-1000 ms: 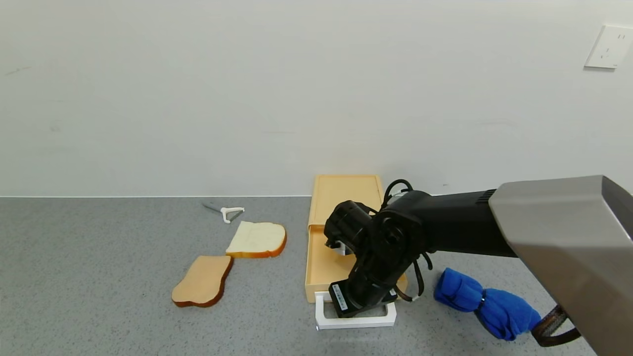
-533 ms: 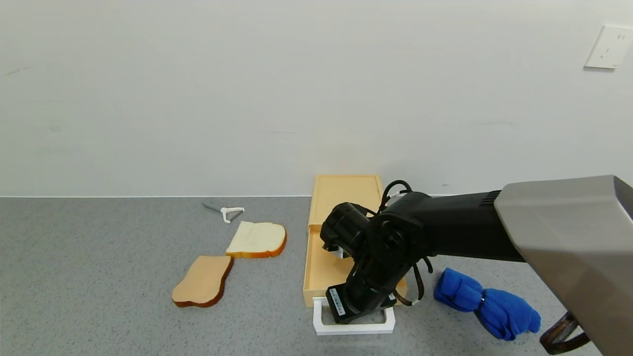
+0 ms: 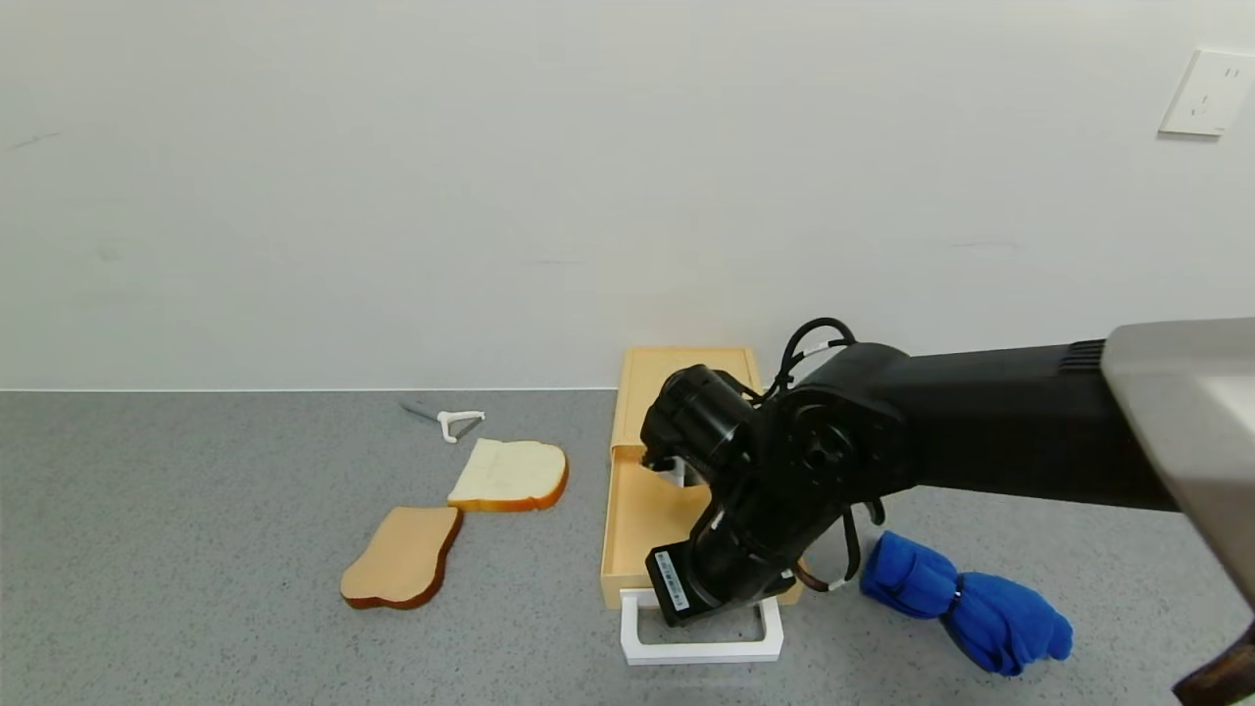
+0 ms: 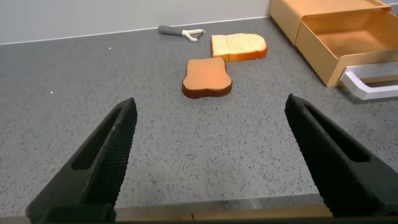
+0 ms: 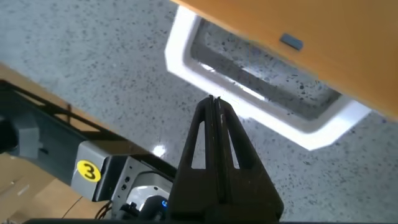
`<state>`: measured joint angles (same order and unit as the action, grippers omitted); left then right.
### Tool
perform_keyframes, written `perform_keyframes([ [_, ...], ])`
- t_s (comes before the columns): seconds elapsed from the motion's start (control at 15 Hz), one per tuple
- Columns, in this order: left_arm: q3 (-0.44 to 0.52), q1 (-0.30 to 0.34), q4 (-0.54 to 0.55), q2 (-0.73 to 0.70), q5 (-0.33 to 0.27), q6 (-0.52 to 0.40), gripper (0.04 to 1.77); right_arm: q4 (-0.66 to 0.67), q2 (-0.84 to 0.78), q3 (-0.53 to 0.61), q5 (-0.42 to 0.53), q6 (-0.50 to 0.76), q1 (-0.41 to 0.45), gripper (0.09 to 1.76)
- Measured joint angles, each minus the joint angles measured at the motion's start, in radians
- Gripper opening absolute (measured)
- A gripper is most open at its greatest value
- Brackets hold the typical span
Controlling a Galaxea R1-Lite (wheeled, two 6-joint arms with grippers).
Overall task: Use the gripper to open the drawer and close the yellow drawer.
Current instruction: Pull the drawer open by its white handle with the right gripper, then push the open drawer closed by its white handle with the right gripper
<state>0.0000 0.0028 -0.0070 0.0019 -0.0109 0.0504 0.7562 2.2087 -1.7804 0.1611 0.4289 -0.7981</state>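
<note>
Our right gripper has its fingers pressed together on nothing, their tip poised just above the white handle. We judge they are shut so that they form a slim hook or pusher for the loop. The drawer stands pulled out of its box toward us. Our left gripper hangs spread wide over the counter, well apart and idle.

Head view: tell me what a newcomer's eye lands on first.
The black right gripper, fingers shut, hangs over the white handle of the drawer, pulled out at mid-table. A blue cloth lies to its right, two bread slices to its left. The left gripper hovers open over bare table.
</note>
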Motion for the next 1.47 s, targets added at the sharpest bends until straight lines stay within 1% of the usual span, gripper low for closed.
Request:
perform_keyframes([
  [0.2,0.000,0.000,0.000,0.000,0.000,0.000,1.72,-0.004,-0.116,0.044,0.000,-0.066,0.014,0.11],
  [0.4,0.000,0.000,0.000,0.000,0.000,0.000,1.72,-0.041,-0.268,0.146,0.013,-0.163,0.051,0.11],
  [0.6,0.000,0.000,0.000,0.000,0.000,0.000,1.72,-0.211,-0.426,0.347,0.082,-0.243,0.128,0.11],
  [0.73,0.000,0.000,0.000,0.000,0.000,0.000,1.72,-0.338,-0.530,0.489,0.123,-0.287,0.201,0.11],
  [0.87,0.000,0.000,0.000,0.000,0.000,0.000,1.72,-0.436,-0.620,0.597,0.157,-0.306,0.290,0.11],
  [1.0,0.000,0.000,0.000,0.000,0.000,0.000,1.72,-0.522,-0.682,0.677,0.183,-0.311,0.356,0.11],
  [1.2,0.000,0.000,0.000,0.000,0.000,0.000,1.72,-0.681,-0.727,0.779,0.199,-0.309,0.427,0.11],
  [1.27,0.000,0.000,0.000,0.000,0.000,0.000,1.72,-0.710,-0.732,0.803,0.200,-0.307,0.442,0.11],
  [1.47,0.000,0.000,0.000,0.000,0.000,0.000,1.72,-0.718,-0.733,0.823,0.202,-0.307,0.459,0.11],
])
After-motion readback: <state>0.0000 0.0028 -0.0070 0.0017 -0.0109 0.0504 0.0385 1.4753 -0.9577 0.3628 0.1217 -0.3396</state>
